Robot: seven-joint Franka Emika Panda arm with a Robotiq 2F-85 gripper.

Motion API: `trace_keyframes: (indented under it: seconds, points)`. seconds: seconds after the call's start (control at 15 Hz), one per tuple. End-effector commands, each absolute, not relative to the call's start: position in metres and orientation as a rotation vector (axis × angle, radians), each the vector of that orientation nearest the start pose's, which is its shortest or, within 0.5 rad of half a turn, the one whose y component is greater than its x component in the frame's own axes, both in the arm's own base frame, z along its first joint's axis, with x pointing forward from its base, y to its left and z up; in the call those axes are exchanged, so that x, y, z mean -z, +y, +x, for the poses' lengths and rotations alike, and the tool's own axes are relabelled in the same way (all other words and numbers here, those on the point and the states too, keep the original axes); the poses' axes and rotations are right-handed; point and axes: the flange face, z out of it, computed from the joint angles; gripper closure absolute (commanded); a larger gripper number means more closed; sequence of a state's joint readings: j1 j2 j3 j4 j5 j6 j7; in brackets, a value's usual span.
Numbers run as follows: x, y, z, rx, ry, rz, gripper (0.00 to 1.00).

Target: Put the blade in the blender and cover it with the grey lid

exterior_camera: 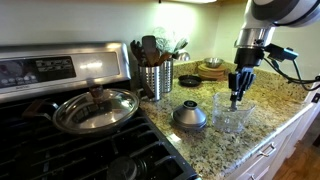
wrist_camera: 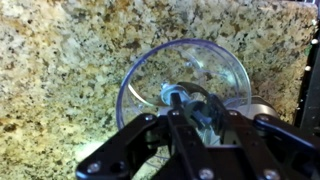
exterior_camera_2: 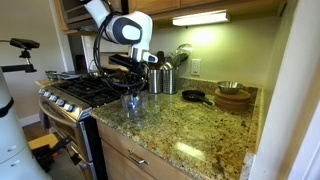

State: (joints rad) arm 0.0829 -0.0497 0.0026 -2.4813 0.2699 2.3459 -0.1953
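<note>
The clear blender point(exterior_camera: 232, 117) stands on the granite counter, also seen in an exterior view point(exterior_camera_2: 133, 103). My gripper point(exterior_camera: 237, 95) hangs right above it, shut on the blade. In the wrist view my gripper point(wrist_camera: 190, 122) pinches the upright shaft of the small dark blade point(wrist_camera: 178, 97), which sits over the mouth of the blender point(wrist_camera: 135, 85), near its middle. I cannot tell whether the blade touches the bottom. The grey lid point(exterior_camera: 189, 116), domed with a knob, rests on the counter beside the blender, toward the stove.
A steel pan with a shiny lid point(exterior_camera: 95, 108) sits on the stove. A ribbed steel utensil canister point(exterior_camera: 155, 78) stands behind the grey lid. A small black pan point(exterior_camera: 189, 80) and round wooden boards point(exterior_camera: 212, 69) stand at the back. The counter edge point(exterior_camera: 270, 140) is close in front.
</note>
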Motion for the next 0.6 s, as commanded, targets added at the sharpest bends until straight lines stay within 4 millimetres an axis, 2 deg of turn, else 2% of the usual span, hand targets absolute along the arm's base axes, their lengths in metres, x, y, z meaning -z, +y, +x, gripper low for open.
trace_keyframes:
  seconds: [0.0,0.53]
  points:
    - [-0.2909,0.0368,0.4606,-0.121,-0.079,-2.939,0.90]
    - [-0.2837,0.0357,0.4635,-0.084,-0.077,-2.940,0.90]
